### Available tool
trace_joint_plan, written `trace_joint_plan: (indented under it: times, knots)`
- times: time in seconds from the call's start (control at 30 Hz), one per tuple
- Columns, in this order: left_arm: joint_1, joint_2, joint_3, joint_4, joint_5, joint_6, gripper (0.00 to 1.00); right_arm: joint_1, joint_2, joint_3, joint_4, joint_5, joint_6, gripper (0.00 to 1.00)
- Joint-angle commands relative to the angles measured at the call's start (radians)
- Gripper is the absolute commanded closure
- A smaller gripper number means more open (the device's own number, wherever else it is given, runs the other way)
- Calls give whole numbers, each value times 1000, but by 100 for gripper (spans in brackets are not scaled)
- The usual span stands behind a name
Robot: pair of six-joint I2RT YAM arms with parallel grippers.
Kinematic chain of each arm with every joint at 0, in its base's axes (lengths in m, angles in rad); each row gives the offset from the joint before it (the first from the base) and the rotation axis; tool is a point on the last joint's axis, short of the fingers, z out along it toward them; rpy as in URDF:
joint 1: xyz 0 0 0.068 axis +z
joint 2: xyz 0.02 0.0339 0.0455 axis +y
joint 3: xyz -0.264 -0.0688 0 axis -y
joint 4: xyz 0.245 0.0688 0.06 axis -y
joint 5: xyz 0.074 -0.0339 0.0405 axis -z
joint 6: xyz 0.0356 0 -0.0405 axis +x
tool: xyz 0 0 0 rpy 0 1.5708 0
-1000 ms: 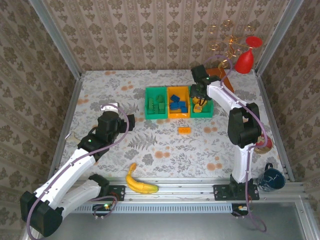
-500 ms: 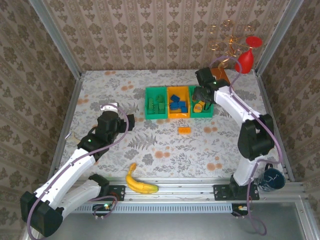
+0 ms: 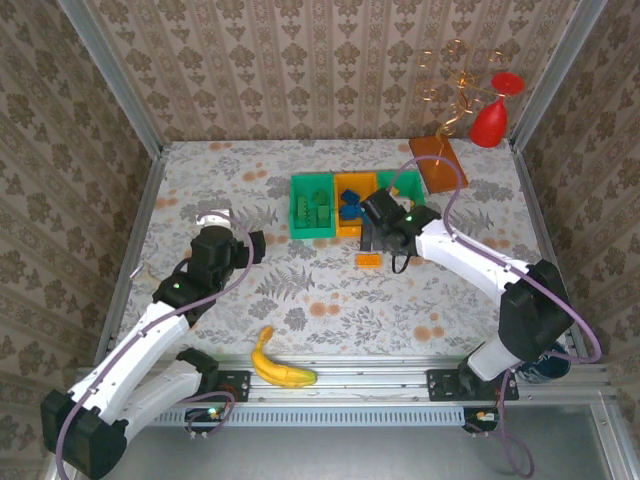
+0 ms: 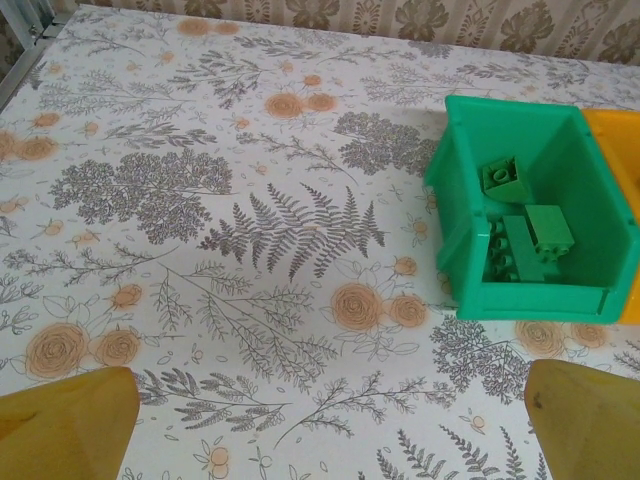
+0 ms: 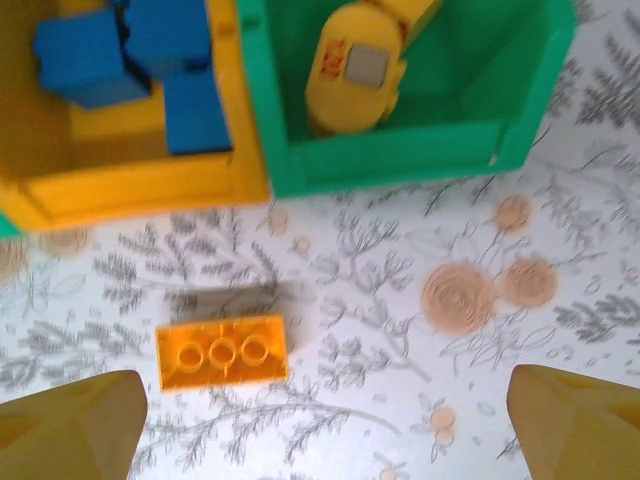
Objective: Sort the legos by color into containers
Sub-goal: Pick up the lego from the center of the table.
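One orange lego point(image 5: 222, 352) lies hollow side up on the flowered table, just in front of the bins; it is also in the top view point(image 3: 368, 260). My right gripper point(image 5: 325, 440) hovers open above it, and its yellow fingertips point(image 5: 70, 425) stand wide to either side. The orange bin point(image 5: 130, 195) holds blue bricks point(image 5: 120, 55). The right green bin point(image 5: 400, 165) holds an orange-yellow piece point(image 5: 360, 60). The left green bin point(image 4: 540, 300) holds green bricks point(image 4: 520, 235). My left gripper point(image 4: 330, 440) is open over bare table, left of the bins, in the top view point(image 3: 252, 245).
A yellow banana point(image 3: 280, 368) lies near the front rail. A flat brown-orange board point(image 3: 437, 163) and a red cone point(image 3: 490, 120) stand at the back right. A dark mug point(image 3: 545, 358) sits by the right arm's base. Metal frame walls bound the table.
My right arm has swung from over the right green bin toward the near left, and now hangs above the orange lego on the table. The left arm has barely moved.
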Motion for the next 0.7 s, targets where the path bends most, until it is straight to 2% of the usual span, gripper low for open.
trace_joint_plan:
  times: [0.0, 0.3, 0.67]
  knots:
    - [8, -21, -15, 8, 2, -29, 0, 30, -17, -35, 17, -4, 59, 0]
    - [17, -15, -30, 23, 26, -43, 0, 38, 35, -111, 101, -104, 65, 0]
    - [27, -10, -55, 42, 49, -71, 0, 32, 132, -93, 171, -162, 35, 0]
